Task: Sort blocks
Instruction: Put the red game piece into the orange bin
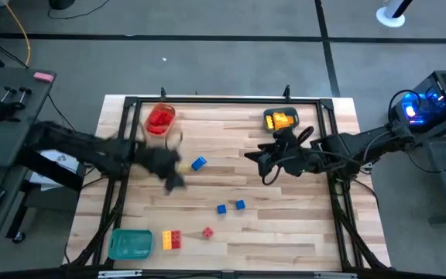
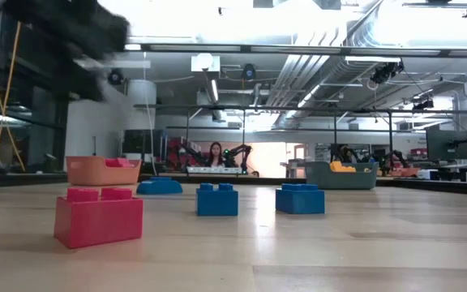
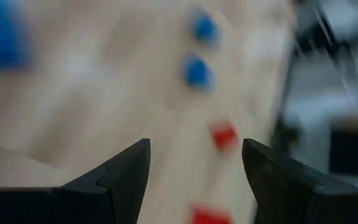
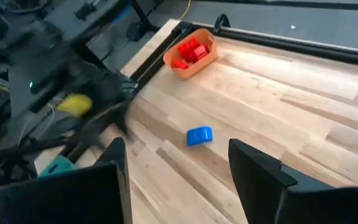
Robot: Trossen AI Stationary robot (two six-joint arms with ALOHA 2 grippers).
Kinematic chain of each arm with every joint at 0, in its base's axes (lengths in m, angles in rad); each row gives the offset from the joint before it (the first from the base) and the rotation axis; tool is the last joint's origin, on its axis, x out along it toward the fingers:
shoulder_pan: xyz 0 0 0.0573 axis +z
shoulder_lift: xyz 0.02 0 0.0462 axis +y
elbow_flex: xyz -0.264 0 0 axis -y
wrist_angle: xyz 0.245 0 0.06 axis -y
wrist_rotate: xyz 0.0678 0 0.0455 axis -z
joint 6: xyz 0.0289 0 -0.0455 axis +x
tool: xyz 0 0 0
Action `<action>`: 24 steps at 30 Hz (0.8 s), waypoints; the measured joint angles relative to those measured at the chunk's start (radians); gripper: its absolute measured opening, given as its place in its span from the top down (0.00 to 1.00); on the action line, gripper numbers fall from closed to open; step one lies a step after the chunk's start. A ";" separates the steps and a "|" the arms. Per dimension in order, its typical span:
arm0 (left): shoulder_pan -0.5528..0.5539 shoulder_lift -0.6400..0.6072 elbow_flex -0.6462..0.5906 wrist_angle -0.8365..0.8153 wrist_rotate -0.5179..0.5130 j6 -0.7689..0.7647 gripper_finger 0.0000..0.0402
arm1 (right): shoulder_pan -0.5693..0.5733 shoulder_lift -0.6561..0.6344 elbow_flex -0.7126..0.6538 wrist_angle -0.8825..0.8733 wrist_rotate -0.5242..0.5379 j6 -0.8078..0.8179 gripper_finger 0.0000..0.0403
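Observation:
Small blocks lie loose on the wooden table: one blue block [image 1: 199, 163] in the middle, two blue blocks [image 1: 221, 208] [image 1: 240, 204] nearer the front, a red block [image 1: 207, 232], and a joined yellow and red group [image 1: 171, 239]. Red blocks fill the orange tray [image 1: 159, 120]; yellow blocks sit in the blue tray [image 1: 281, 120]. My left gripper [image 1: 175, 183] [image 3: 194, 146] hangs open and blurred above the table, left of the middle blue block. My right gripper [image 1: 265, 167] [image 4: 176, 146] is open above the table's right half, with nothing between its fingers.
A green tray [image 1: 130, 244] stands at the near left corner. A black frame [image 1: 207, 101] runs around the table's edges. Bare wood lies between the two arms and along the right front.

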 joint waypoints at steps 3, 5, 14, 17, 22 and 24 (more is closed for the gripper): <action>-0.281 0.035 -0.001 0.033 -0.056 -0.079 0.41 | 0.016 0.000 0.000 -0.029 0.000 0.000 0.60; -0.430 0.074 0.021 0.035 -0.102 -0.086 0.43 | 0.022 0.000 0.000 -0.046 0.000 0.000 0.60; -0.620 0.287 0.213 -0.021 -0.427 0.227 0.64 | 0.013 0.000 0.000 -0.085 0.002 -0.005 0.60; -0.592 0.345 0.260 -0.038 -0.336 0.263 0.83 | 0.013 0.000 0.000 -0.090 0.007 -0.006 0.60; -0.599 0.421 0.273 -0.007 -0.238 0.260 0.98 | 0.013 0.000 0.000 -0.112 0.004 0.000 0.60; -0.613 0.457 0.273 0.040 -0.220 0.320 0.99 | 0.014 0.000 0.000 -0.118 -0.001 0.000 0.60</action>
